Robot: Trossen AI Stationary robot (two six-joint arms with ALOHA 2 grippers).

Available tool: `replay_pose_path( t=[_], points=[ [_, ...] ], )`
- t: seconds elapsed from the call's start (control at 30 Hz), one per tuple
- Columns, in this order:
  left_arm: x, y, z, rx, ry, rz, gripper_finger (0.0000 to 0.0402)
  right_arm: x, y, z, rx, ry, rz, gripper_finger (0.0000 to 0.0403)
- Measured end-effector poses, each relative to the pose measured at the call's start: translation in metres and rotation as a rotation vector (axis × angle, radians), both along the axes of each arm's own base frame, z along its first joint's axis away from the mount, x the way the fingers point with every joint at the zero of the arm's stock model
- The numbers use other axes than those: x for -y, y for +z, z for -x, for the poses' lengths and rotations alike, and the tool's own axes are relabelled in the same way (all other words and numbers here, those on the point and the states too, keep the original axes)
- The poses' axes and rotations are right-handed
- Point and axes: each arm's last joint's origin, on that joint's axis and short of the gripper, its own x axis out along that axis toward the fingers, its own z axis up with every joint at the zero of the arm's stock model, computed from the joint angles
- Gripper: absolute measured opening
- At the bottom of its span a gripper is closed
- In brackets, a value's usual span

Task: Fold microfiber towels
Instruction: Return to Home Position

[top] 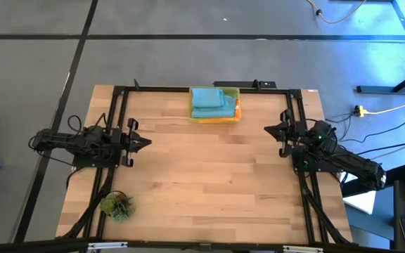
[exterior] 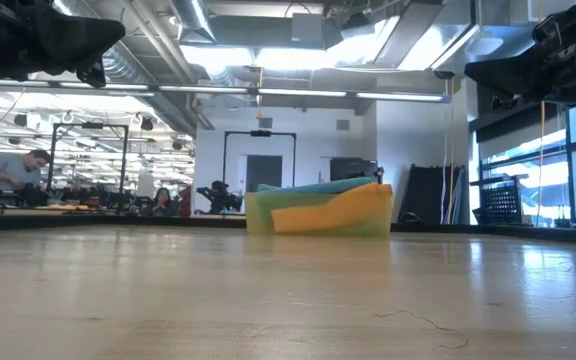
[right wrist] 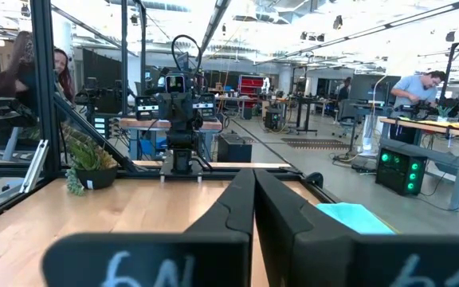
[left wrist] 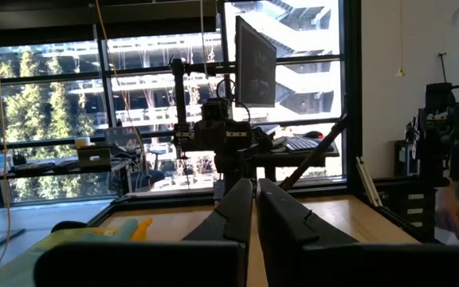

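- Left gripper (top: 146, 143) and right gripper (top: 268, 129): each closed, holding nothing.
- One yellow bin (top: 236, 91), well apart from both grippers and between them, holds two teal-blue towels (top: 207, 102) and one orange towel (top: 238, 112).

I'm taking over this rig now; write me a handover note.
Left end effector: shut, empty, raised over the wooden table's left side.
Right end effector: shut, empty, over its right side.
Towels: stacked in the yellow translucent plastic bin at the far edge; a teal-blue microfiber towel on top, an orange microfiber towel under it.
Done: no towel outside the bin.
Left: nothing visible to fold.
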Motion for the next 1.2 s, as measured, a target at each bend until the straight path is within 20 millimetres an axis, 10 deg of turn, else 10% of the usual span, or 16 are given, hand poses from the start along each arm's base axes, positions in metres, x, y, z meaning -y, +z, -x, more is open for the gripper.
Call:
replay_pose_path(
  t=[1.2],
  points=[
    [0.0, 0.0, 0.0, 0.0, 0.0, 0.0, 0.0021, 0.0, 0.0, 0.0, 0.0, 0.0, 0.0, 0.0014]
  ],
)
